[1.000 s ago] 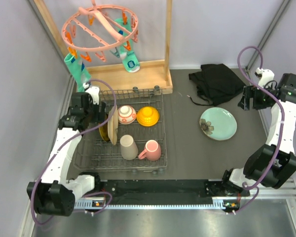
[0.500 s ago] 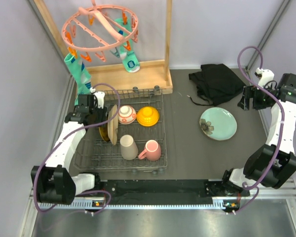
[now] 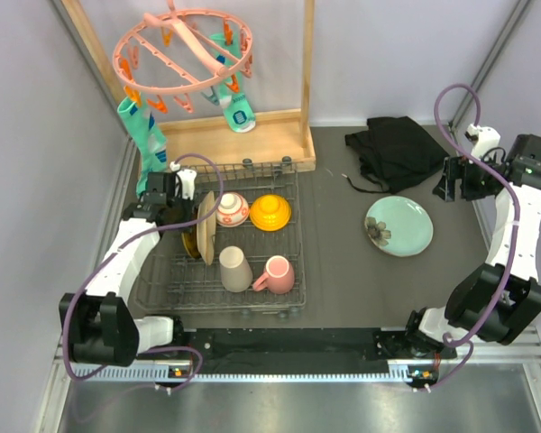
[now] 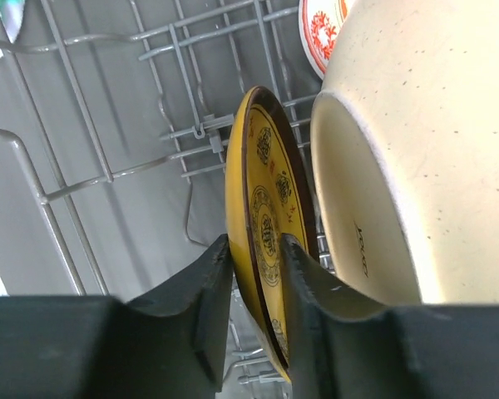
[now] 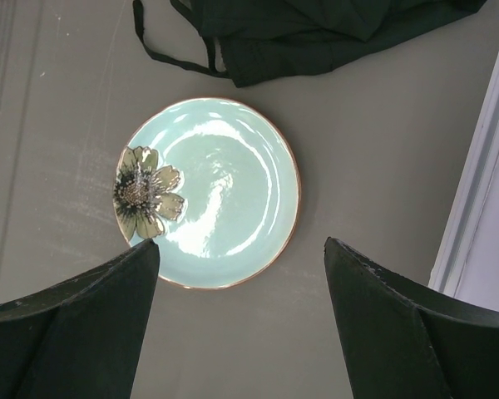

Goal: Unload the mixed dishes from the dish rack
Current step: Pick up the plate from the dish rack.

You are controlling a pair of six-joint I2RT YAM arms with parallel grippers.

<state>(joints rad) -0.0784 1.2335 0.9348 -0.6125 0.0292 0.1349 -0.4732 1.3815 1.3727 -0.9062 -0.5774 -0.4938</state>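
Left hand (image 4: 256, 249) dips into the rack (image 4: 83, 125), pinching the upright yellow plate (image 4: 266, 208); right hand (image 5: 239, 245) hovers spread over the green plate (image 5: 224, 183).

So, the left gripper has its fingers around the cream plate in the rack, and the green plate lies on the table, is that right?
Not quite: the left wrist view shows the left gripper with its fingers around the yellow plate, not the cream plate beside it. That is in the rack, and the green plate does lie on the table.
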